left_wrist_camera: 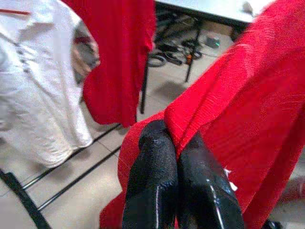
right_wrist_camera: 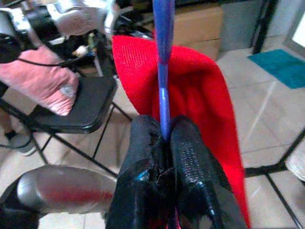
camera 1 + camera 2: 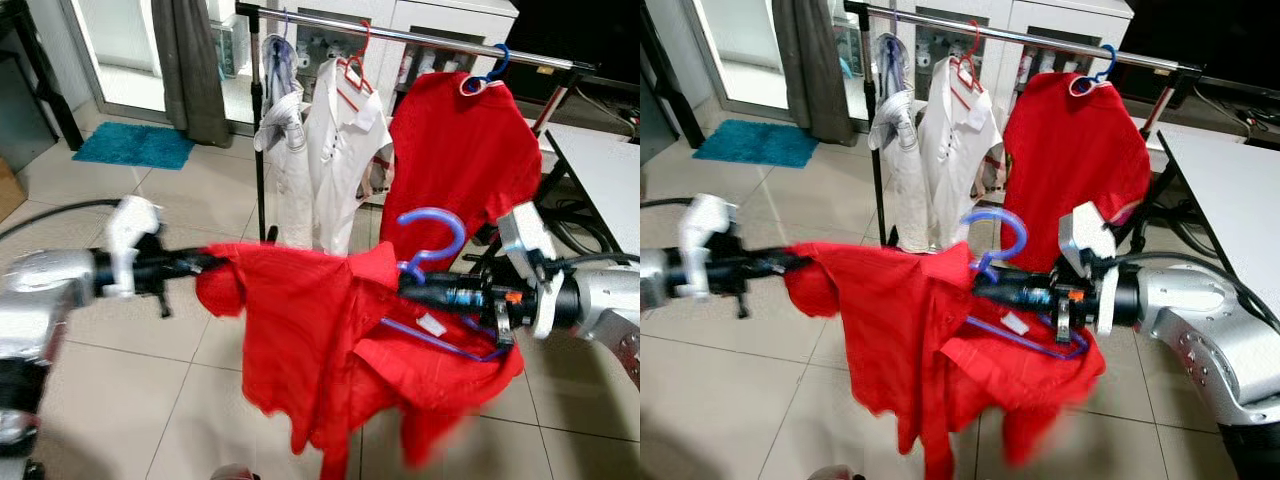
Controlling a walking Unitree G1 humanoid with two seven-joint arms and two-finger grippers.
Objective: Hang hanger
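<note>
A red shirt (image 3: pixel 320 340) hangs spread across the lower centre of the frame, held up between the robot's two arms above a pale tiled floor (image 3: pixel 120 400). Behind it, across the upper half of the frame, a metal clothes rail (image 3: pixel 420 38) carries three garments: a second red shirt on a blue hanger (image 3: pixel 462 150) at upper right, a white polo shirt (image 3: pixel 335 150) on a red hanger at centre, and a smaller pale garment (image 3: pixel 282 110) to its left. A white table (image 3: pixel 600 180) runs along the right edge, and a teal mat (image 3: pixel 135 145) lies on the floor at upper left beside a grey curtain (image 3: pixel 190 60). The held shirt sits on a blue hanger (image 3: pixel 432 240) whose hook rises clear of the collar at centre right, well below the rail. The right gripper (image 3: pixel 408 283), reaching in from the right edge, is clamped on the hanger's neck just under the hook; the right wrist view shows the blue stem pinched between its two black fingers (image 2: pixel 190 162). The left gripper (image 3: pixel 205 262), coming in from the left edge, has its fingers pressed together on a fold of the shirt's shoulder, as the left wrist view shows.
</note>
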